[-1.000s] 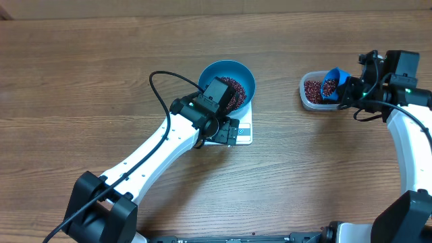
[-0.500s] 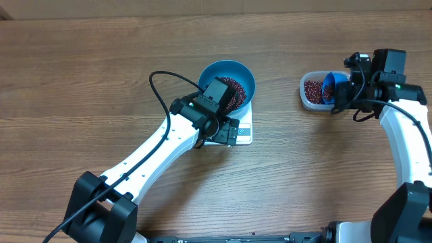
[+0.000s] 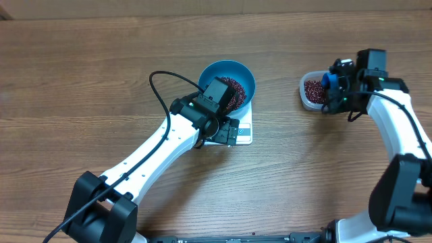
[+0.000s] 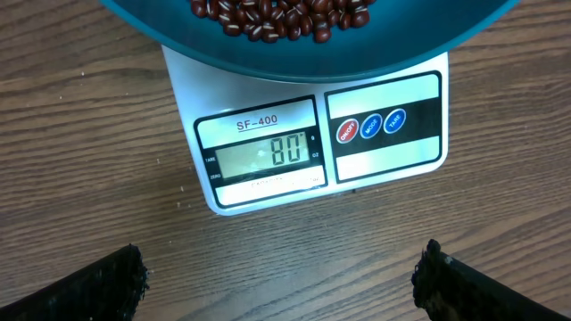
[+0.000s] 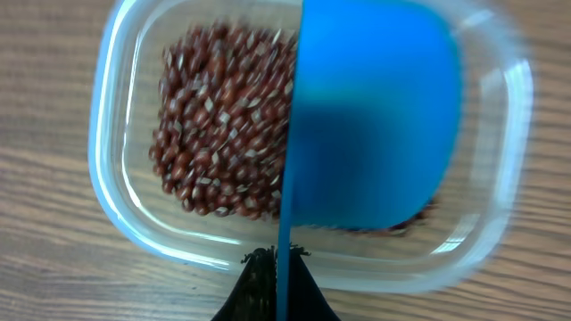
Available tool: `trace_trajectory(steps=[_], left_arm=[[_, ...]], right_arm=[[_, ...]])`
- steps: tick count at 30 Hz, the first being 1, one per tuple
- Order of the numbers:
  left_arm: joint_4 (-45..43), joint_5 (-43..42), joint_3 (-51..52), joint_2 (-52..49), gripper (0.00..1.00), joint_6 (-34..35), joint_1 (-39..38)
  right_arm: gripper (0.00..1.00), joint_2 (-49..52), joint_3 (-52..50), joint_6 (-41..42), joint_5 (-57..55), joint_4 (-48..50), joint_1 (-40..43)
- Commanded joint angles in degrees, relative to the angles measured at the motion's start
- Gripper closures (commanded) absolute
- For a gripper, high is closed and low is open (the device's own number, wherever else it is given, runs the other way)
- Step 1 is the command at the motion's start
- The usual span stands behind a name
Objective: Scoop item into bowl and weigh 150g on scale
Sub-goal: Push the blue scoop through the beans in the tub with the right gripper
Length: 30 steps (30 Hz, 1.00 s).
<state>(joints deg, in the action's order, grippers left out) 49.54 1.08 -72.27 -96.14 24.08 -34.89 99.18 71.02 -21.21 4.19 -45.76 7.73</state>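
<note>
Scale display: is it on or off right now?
On. The scale shows dark digits on its display, apparently 80, in the left wrist view, with the bowl of beans resting on it.

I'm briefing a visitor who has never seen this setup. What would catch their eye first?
The bright blue bowl of red-brown beans sitting on the white scale mid-table, whose display reads 80. Next, the blue scoop pinched in the right gripper over the clear tub of beans at the table's right side.
</note>
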Motion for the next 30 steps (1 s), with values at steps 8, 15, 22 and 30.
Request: trace_trajectory(steps=[8,15,22,30], left_arm=[[-0.1,-0.1,-0.6,-0.3,0.00,0.8,-0.4],[-0.1,-0.1,-0.6,-0.3,0.00,0.8,-0.4],[-0.1,-0.1,-0.6,-0.3,0.00,0.8,-0.4],[-0.1,-0.1,-0.6,-0.3,0.00,0.8,-0.4]], right_arm=[[0.96,3.0,1.6,12.0,7.8,2.1,-0.9],[0.65,3.0,2.2,12.0,7.8,2.5,-0.9],[0.58,2.4,3.7,13.0,4.6,2.0,-0.9],[0.84,2.4,3.7,13.7,3.3,2.6,-0.9]])
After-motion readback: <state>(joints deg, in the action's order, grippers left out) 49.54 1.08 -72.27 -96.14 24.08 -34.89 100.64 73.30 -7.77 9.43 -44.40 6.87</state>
